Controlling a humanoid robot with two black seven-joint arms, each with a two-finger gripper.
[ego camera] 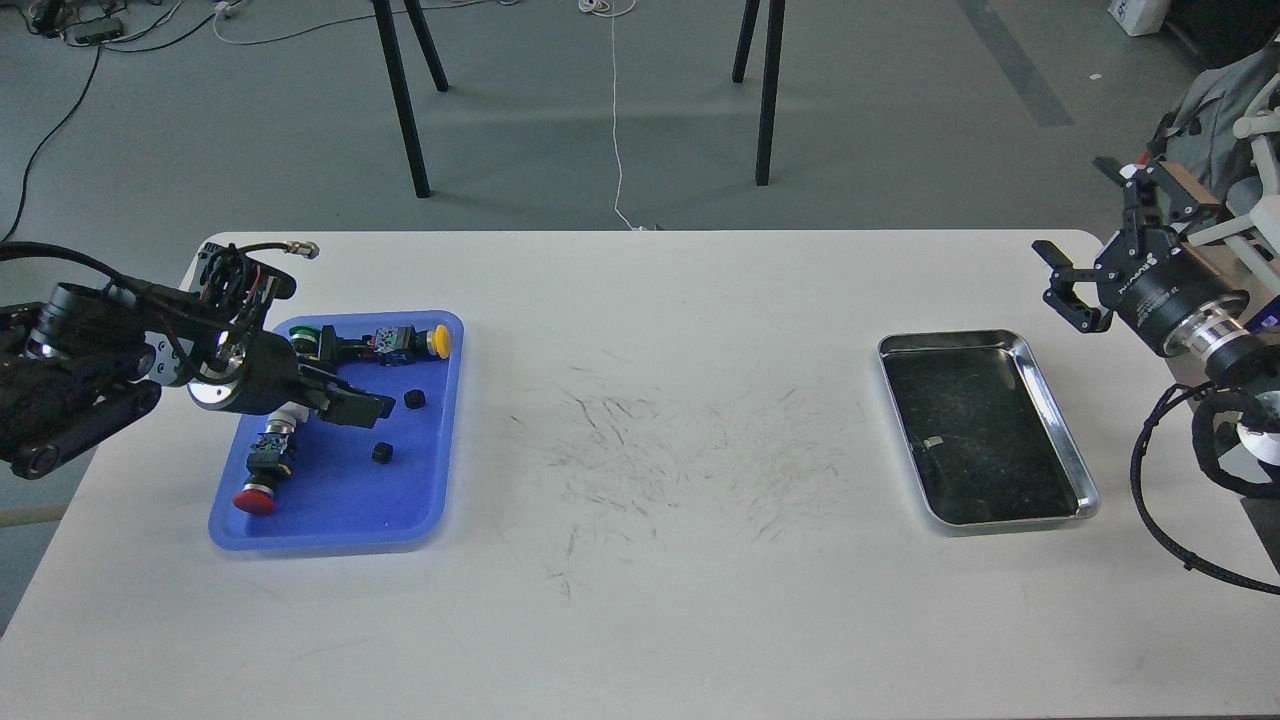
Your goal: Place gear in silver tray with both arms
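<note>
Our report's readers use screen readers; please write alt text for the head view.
The left tool reaches into a blue tray of push buttons and small black gears, while the silver tray lies empty at the right of the white table. The right tool hangs open beyond it.

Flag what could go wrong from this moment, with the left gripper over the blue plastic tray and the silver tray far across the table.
1. The left gripper hovers among crowded parts in the blue plastic tray; it could nudge the small black gears or grab a push-button instead.
2. The shiny silver metal tray lies far right, near the right gripper, so a handover seems needed; a tiny gear might drop then.
</note>
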